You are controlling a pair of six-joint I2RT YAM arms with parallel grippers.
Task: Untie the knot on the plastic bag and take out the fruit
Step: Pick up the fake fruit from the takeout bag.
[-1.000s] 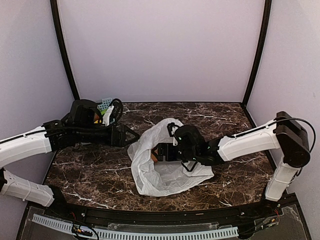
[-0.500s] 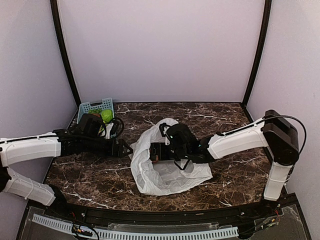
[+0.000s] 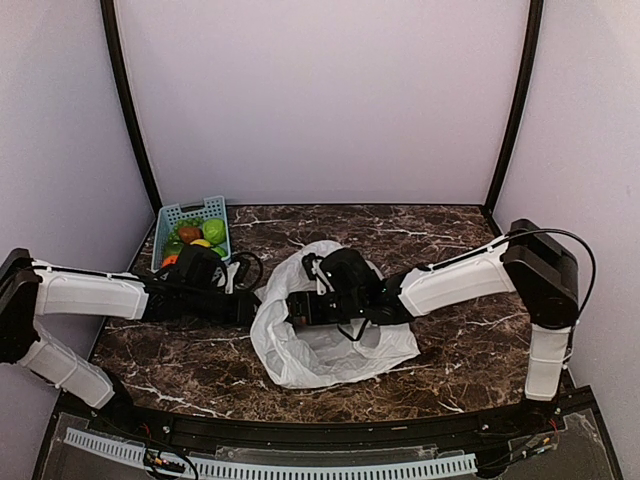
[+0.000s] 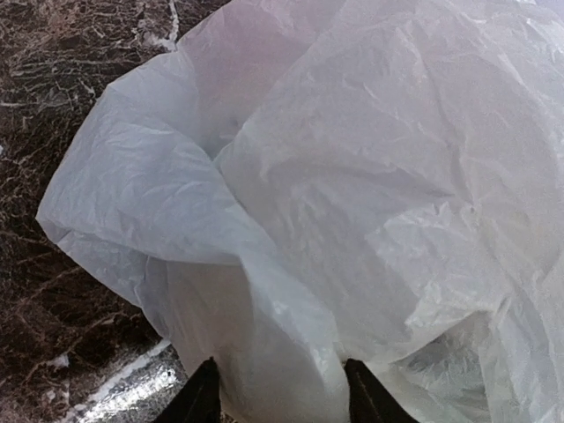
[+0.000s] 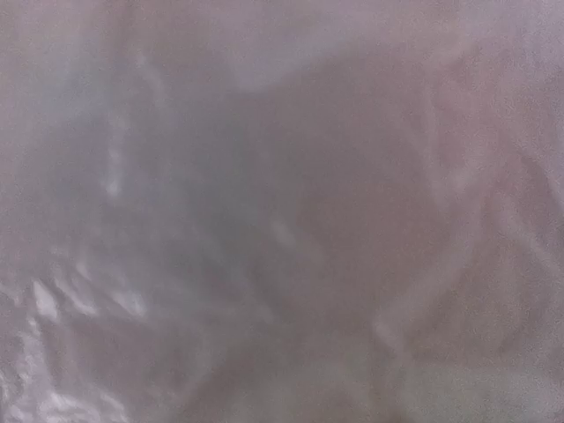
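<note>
– When you look down from above, where does the plastic bag (image 3: 335, 355) lie?
– Crumpled on the marble table (image 3: 450, 225), between the two arms. The left hand (image 3: 252, 306) sits right at the bag's outer edge, against the white plastic.
– And the right hand (image 3: 297, 308)?
– It reaches in from the opposite side and lies in the bag's hollow, with plastic rising around it. It is just beside the left hand, with only the bag's wall between them. Its jaws are spread wide; whether anything sits between them, the bag hides.
– Any fruit (image 3: 213, 231)?
– Several pieces, green, red-brown, yellow and orange, lie in a blue basket (image 3: 186, 211) behind the left hand. The basket is close beside that arm's wrist and well apart from the right hand.
– What does the left wrist camera give?
– Crinkled white bag fills nearly everything, with marble showing off to the hand's left. Two dark fingers (image 4: 201, 401) stand partway apart at the bottom edge, and a fold of plastic runs down between them. Whether they pinch it, I cannot tell.
– And the right wrist camera?
– Only blurred, pale plastic pressed close to the lens. The fingers are hidden.
</note>
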